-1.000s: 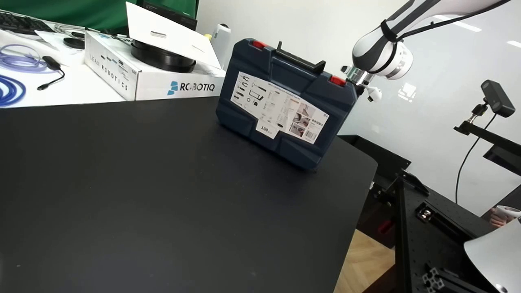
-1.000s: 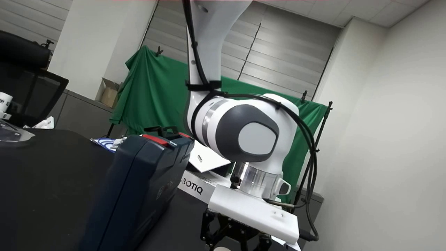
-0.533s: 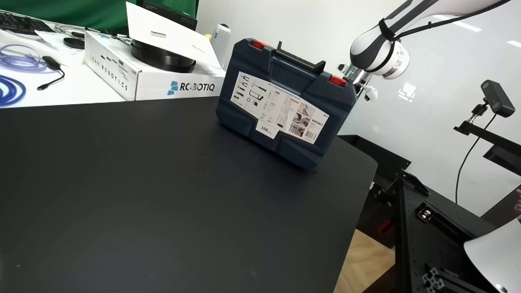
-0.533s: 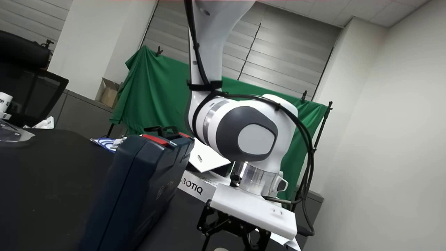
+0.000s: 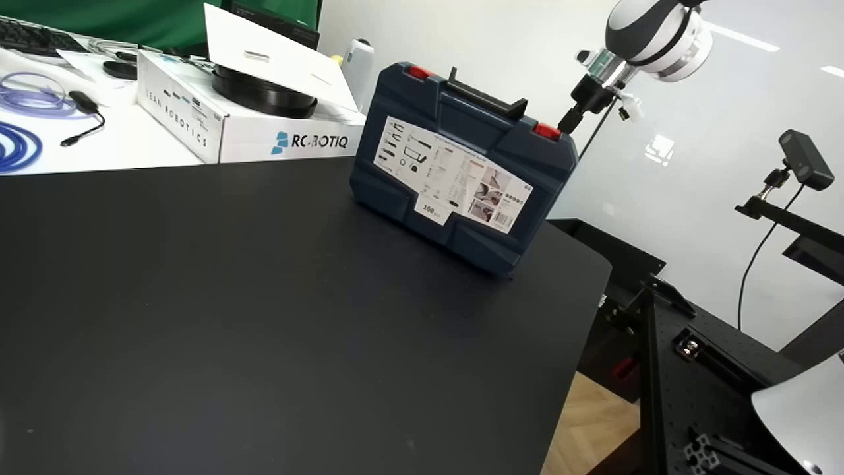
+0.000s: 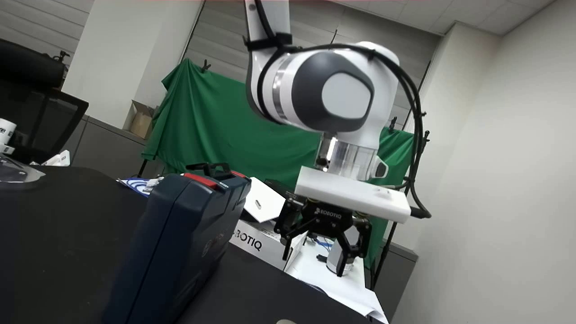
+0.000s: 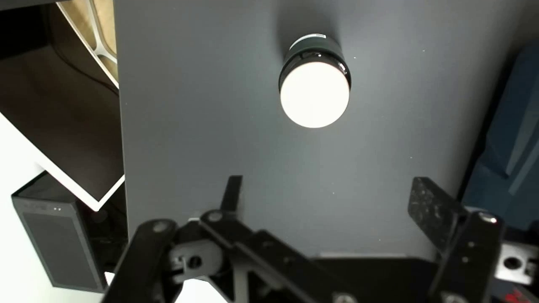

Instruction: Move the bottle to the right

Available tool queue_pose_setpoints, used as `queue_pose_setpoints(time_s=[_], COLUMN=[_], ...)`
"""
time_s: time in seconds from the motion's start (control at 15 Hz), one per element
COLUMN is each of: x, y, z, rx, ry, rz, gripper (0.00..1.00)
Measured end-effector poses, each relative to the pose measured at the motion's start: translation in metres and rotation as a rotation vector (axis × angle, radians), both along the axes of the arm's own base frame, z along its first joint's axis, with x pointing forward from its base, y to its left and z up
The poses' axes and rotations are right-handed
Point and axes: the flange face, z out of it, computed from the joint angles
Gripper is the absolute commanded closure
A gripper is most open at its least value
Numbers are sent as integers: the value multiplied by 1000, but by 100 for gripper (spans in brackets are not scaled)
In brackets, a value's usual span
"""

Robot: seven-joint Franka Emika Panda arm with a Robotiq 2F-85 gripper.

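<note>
Gripper [image 7: 326,187] of mine hangs over the dark table [image 7: 189,105], its fingers [image 7: 429,206] spread well apart and unclenched, with bare tabletop showing through the gap. Above them, in an exterior view, sits a white plate [image 6: 353,193], then the white and grey arm [image 6: 342,92]. Below my fingertips and a little beyond them, the bottle [image 7: 313,54] stands upright on the table, apart from both fingers; from up here its round top glares white over a dark body. Past the finger at the right of my wrist view I see part of the blue case [image 7: 505,168], and in an exterior view my fingertips show right at its upper corner. Past the opposite finger, off the table's edge, stands a black box [image 7: 59,242]. Farther behind me, in an exterior view, are a white Robotiq box [image 6: 263,249] and a green cloth [image 6: 216,130]
</note>
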Motion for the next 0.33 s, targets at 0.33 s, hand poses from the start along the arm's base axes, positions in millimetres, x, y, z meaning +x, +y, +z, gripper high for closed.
queue_pose_setpoints(time_s=[0.33], x=[-16], y=[23], z=[24], rx=[-1], ry=[-5], rz=[24], gripper=[0])
